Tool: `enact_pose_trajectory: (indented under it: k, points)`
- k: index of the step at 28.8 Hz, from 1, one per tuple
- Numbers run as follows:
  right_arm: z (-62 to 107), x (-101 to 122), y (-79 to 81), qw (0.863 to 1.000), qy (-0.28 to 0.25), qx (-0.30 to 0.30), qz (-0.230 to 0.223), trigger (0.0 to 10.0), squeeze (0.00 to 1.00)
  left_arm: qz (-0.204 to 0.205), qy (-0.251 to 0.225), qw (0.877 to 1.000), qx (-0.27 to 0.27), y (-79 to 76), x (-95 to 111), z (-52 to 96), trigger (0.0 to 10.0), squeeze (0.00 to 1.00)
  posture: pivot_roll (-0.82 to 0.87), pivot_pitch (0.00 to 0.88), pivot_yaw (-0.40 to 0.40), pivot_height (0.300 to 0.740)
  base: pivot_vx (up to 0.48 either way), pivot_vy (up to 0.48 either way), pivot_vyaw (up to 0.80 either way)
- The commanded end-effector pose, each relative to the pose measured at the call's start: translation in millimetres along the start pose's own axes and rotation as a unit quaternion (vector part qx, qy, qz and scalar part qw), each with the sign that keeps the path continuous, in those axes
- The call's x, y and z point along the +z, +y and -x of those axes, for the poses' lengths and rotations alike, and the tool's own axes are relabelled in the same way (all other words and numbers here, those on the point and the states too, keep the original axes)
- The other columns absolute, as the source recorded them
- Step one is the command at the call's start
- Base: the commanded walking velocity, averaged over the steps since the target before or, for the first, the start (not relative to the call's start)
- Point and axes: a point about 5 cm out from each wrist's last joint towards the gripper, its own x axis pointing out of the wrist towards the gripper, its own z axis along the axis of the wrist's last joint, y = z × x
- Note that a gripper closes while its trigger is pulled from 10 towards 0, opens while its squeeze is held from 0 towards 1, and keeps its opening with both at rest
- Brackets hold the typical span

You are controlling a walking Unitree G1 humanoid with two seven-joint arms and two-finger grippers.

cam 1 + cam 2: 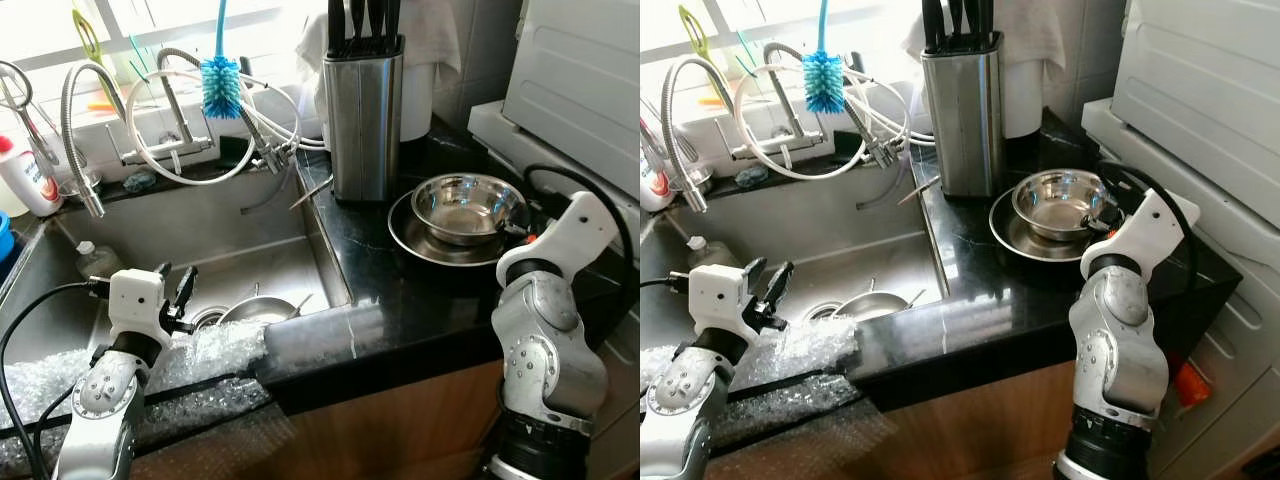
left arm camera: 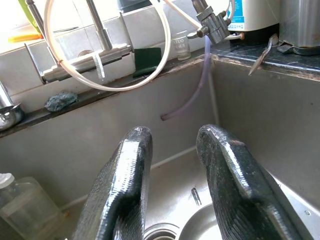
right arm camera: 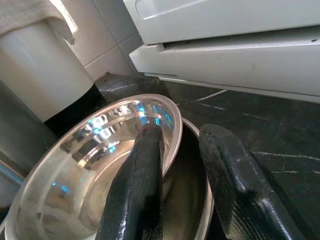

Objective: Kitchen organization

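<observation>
Robot at a kitchen sink, right gripper [image 3: 175,165] reaching a steel bowl [image 1: 468,205] on the black counter [image 1: 420,290].

Right of frame: bowl sits nested in a wider steel pan [image 1: 412,238], center-right, just beside a steel knife block [image 1: 363,115]. In wrist view, right gripper fingers straddle the bowl's rim w/ one finger [image 3: 137,195] inside & one outside, spread, not yet clamped. Lower left: left gripper [image 1: 180,290] hovers over the sink basin [image 1: 180,225], fingers parted, gripping nothing. Below it, another steel bowl [image 1: 262,309] near the drain. Upper left: faucets w/ looped hose [image 1: 190,140], blue bottle brush [image 1: 221,85] hanging. Bubble wrap [image 1: 190,365] lies along the sink's front edge.
</observation>
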Motion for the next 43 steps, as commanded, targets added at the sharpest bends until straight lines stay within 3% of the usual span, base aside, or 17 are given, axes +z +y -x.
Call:
enact_pose_trajectory:
  k: [1,3,13,14,18,19,20,24,30,43]
  points:
    - [-2.9,0.2,11.3,0.998,0.007,0.041,0.042,10.0,0.0,0.0,-0.007,1.0,0.007,0.8,1.8,-1.8,10.0,0.0,-0.09,0.0,0.126,0.74,0.0,0.0,0.0]
    - [-5.2,0.9,11.3,0.996,0.008,0.057,0.068,10.0,0.0,0.003,-0.01,1.0,0.01,0.2,1.9,-1.8,10.0,0.0,-0.09,0.0,0.124,0.74,0.0,0.0,0.0]
    - [-10.8,12.1,10.4,0.997,0.001,0.059,0.048,10.0,0.0,0.006,-0.014,1.0,0.009,-2.9,1.8,-3.7,10.0,0.0,-0.1,0.0,0.13,0.74,0.0,0.0,0.0]
    - [-11.1,12.2,10.7,0.997,0.0,0.061,0.047,10.0,1.0,0.006,-0.015,1.0,0.009,-2.9,1.7,-3.9,10.0,0.0,-0.1,0.0,0.13,0.74,0.0,0.0,0.0]
    - [-12.8,13.2,13.4,0.997,0.002,0.068,0.034,10.0,1.0,0.007,-0.016,1.0,0.007,-4.2,1.9,-5.3,10.0,0.0,-0.1,0.0,0.13,0.74,0.0,0.0,0.0]
    - [-13.4,13.3,14.2,0.997,0.004,0.069,0.029,10.0,0.46,0.007,-0.017,1.0,0.006,-4.9,2.0,-5.7,10.0,0.0,-0.1,0.0,0.131,0.74,0.0,0.0,0.0]
    - [-14.5,14.3,15.5,0.997,0.006,0.068,0.017,10.0,0.0,0.007,-0.018,1.0,0.006,-5.7,2.3,-6.3,10.0,0.0,-0.1,0.0,0.131,0.74,0.0,0.0,0.0]
    - [-15.9,17.2,16.4,0.998,0.003,0.067,0.009,10.0,0.0,0.008,-0.018,1.0,0.004,-6.0,2.3,-6.7,10.0,0.0,-0.1,0.0,0.13,0.74,0.0,0.0,0.0]
    - [-20.5,19.4,11.6,0.999,0.009,0.035,-0.037,10.0,0.0,0.008,-0.019,1.0,0.002,-6.6,2.9,-7.8,10.0,0.0,-0.09,0.0,0.13,0.74,0.0,0.0,0.0]
    - [-27.5,16.3,7.0,0.999,0.022,0.011,-0.041,10.0,0.0,0.007,-0.02,1.0,-0.001,-8.3,5.0,-9.7,10.0,0.0,-0.09,0.0,0.13,0.74,0.0,0.0,0.0]
